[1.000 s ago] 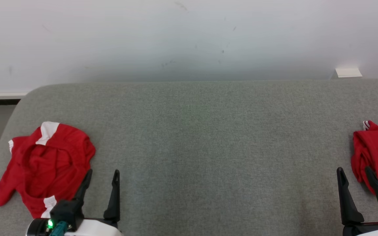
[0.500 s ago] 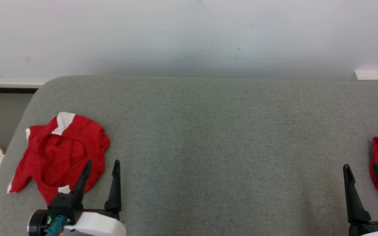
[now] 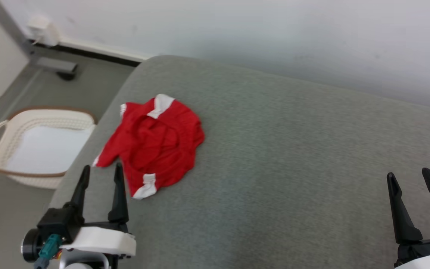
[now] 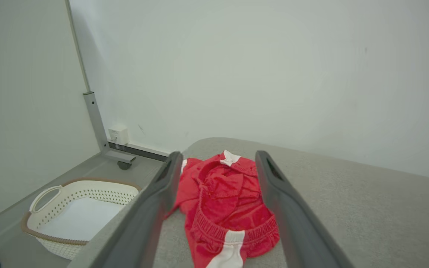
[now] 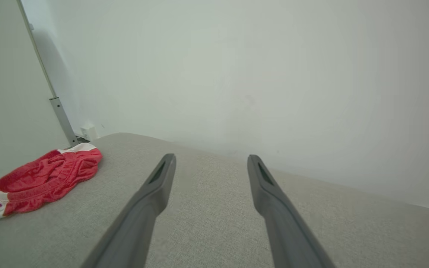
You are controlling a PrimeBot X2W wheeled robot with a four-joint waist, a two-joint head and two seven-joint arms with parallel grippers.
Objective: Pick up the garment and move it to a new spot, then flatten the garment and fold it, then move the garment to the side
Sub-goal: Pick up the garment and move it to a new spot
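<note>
A: left pincer (image 3: 102, 167) pose?
B: fingers spread, empty. Held well above the near-left edge of the grey fabric-covered counter (image 3: 274, 149), pointing at the crumpled red garment with white trim (image 3: 155, 142) lying just ahead.
A: right pincer (image 3: 407, 173)?
B: spread too, empty, well apart from the garment.

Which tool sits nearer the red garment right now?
The left tool: its tips are well above the table, just short of the near edge of the red garment. The right tool is far across the grey surface.

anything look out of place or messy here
The red garment with white trim lies crumpled near the left edge of the grey fabric surface, close to the white woven basket on the floor. Nothing looks damaged or spilled.
</note>
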